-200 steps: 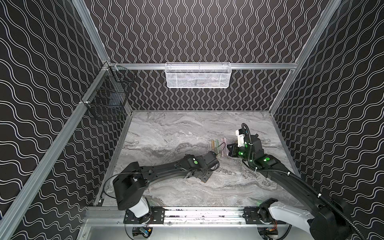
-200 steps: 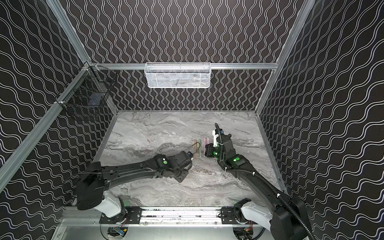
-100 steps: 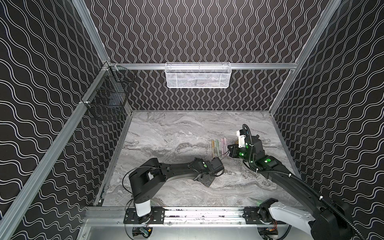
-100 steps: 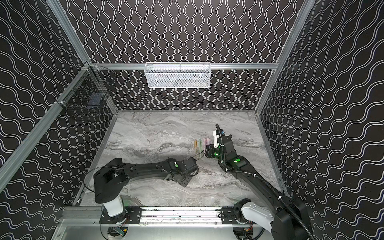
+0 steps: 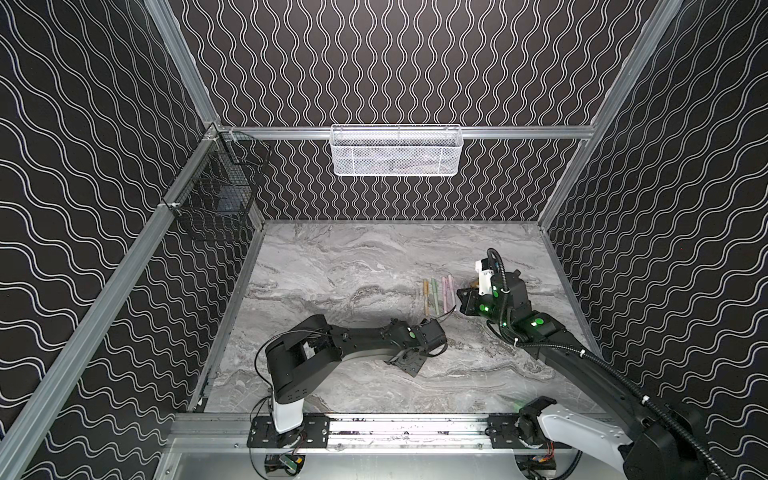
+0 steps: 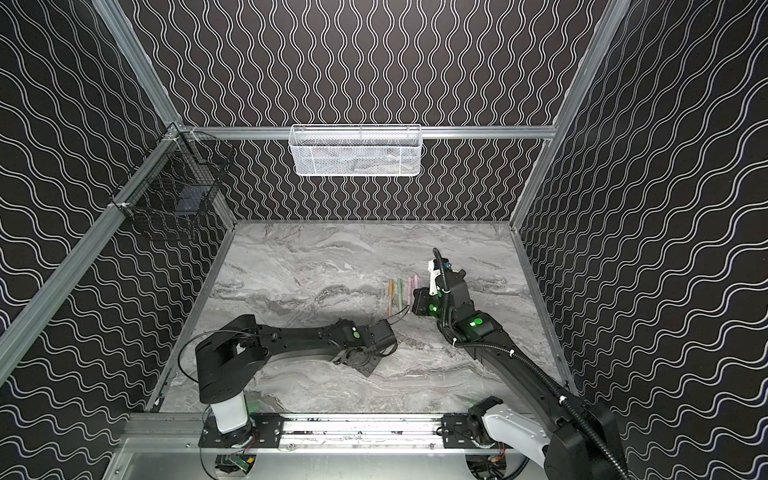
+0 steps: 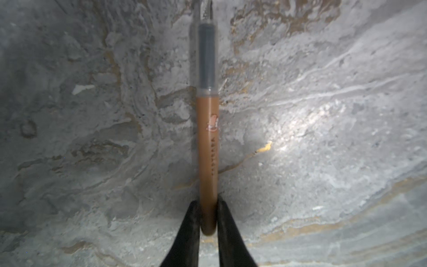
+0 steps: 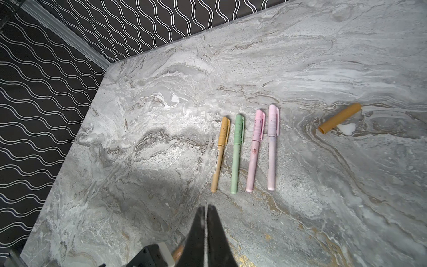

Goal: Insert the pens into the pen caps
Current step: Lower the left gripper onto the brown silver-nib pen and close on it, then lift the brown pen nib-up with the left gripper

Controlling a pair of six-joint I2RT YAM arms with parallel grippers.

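In the left wrist view my left gripper [image 7: 208, 203] is shut on the blunt rear end of an uncapped tan-orange pen [image 7: 208, 143]. Its grey grip section and dark tip point away, close over the marble. In the right wrist view, several capped pens lie side by side: a tan-orange pen [image 8: 219, 154], a green pen [image 8: 236, 154] and two pink pens [image 8: 254, 152], [image 8: 272, 148]. A loose tan-orange pen cap [image 8: 339, 118] lies apart from the row. My right gripper [image 8: 206, 209] is shut and empty, just short of the pens' rear ends.
Both top views show the row of pens [image 5: 436, 295] [image 6: 401, 293] right of the table's middle, with the left arm [image 5: 374, 336] low in front of it. A white mesh basket [image 5: 395, 151] and a black wire basket [image 5: 216, 199] hang on the walls.
The left arm has drawn back from the row of pens toward the table's front, and its jaws have closed on the tan-orange pen. The right arm has barely moved.
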